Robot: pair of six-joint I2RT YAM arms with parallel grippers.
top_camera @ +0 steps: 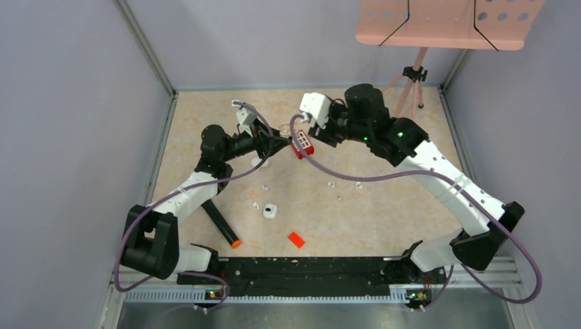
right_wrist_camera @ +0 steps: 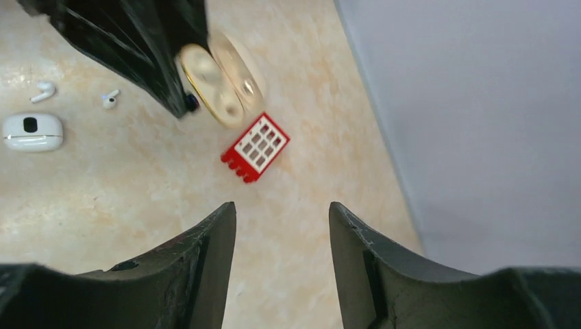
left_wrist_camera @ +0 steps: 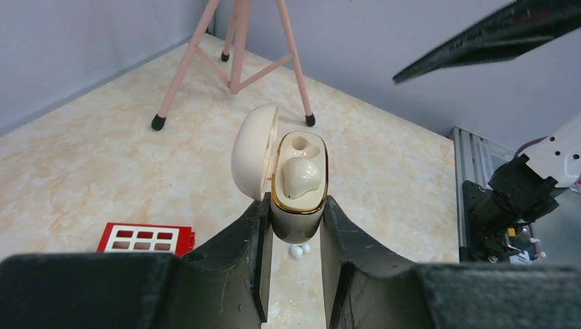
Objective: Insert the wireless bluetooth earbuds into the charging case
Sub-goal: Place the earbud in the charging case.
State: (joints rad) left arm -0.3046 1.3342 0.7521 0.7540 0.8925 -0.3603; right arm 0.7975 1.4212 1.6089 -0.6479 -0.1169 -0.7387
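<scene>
Left gripper (left_wrist_camera: pixel 296 207) pinches the open charging case (left_wrist_camera: pixel 299 171) near the tabletop's (top_camera: pixel 390 219) far edge; right gripper (right_wrist_camera: pixel 282 212) hangs spread near the red block (right_wrist_camera: pixel 255 147), earbuds (top_camera: pixel 331 184) scattered mid-table.

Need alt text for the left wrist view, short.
Left gripper grips an open cream case, lid swung left, one earbud seated and the other socket empty. A red block lies on the table at lower left; pink tripod legs stand behind.

Charging case (left_wrist_camera: pixel 251 148) showed glossy cream plastic, rim perhaps gilt metal; table (left_wrist_camera: pixel 82 151) was smooth, marble-patterned, faintly sheened.
</scene>
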